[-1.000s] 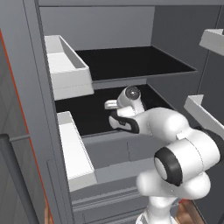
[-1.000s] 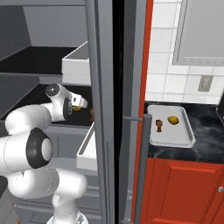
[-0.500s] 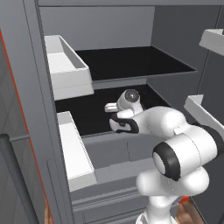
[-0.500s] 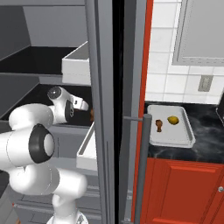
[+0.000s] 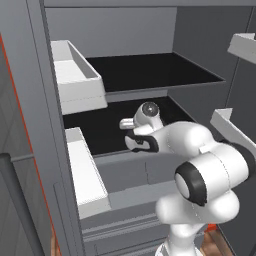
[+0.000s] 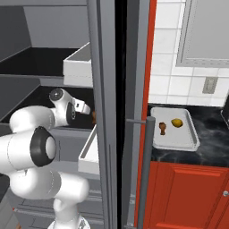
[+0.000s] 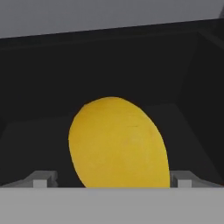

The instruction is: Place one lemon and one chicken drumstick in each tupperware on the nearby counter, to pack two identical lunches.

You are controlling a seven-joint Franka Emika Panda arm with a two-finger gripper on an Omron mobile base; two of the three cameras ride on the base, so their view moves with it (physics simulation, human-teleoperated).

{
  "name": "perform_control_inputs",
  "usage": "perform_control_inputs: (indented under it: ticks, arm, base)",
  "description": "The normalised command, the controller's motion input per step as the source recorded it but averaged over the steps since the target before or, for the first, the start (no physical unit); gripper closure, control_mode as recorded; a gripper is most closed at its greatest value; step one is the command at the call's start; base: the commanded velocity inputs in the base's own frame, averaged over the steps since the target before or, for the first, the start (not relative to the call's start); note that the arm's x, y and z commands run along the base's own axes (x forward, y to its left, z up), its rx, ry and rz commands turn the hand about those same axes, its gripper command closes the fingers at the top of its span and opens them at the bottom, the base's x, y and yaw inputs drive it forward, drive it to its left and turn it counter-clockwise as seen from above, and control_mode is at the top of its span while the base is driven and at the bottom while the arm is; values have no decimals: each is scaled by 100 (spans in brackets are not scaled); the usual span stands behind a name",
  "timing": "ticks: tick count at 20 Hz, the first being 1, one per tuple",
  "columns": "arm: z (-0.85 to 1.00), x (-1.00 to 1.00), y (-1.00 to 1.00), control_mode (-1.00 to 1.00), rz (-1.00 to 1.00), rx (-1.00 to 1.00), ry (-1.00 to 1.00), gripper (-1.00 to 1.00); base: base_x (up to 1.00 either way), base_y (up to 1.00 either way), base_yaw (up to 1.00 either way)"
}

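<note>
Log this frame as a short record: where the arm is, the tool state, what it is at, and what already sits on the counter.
arm: reaching into the open grey fridge, over its black lower shelf
tool: fingertips either side of a yellow oval lemon; grip cannot be confirmed
whitish-grey rectangular tupperware: on the glossy black marbled counter
tupperware contents: one brown chicken drumstick, one small yellow lemon

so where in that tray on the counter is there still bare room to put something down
The tupperware is bare across its near half, from the drumstick and lemon down to the front rim, and along the right wall. The far left part is crowded, where those two lie close together. Black counter lies bare right of it.
</note>
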Motion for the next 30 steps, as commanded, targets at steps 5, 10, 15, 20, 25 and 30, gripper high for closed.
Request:
perform_control_inputs:
  ticks: [5, 10, 15, 20, 25, 30]
  arm:
    - [-6, 15, 0, -100, -2, 0, -1, -100]
    - [0, 0, 0, -100, -1, 0, -9, -100]
    - [-19, 0, 0, -100, 0, 0, -2, 100]
    - [-9, 4, 0, -100, 0, 0, 0, 100]
    - [0, -76, 0, -100, 0, 0, 0, 100]
    - [34, -100, -1, -100, 0, 0, -7, 100]
  base:
    - [0, 0, 0]
    - [0, 0, 0]
    - [0, 0, 0]
    - [0, 0, 0]
    - [0, 0, 0]
    - [0, 0, 0]
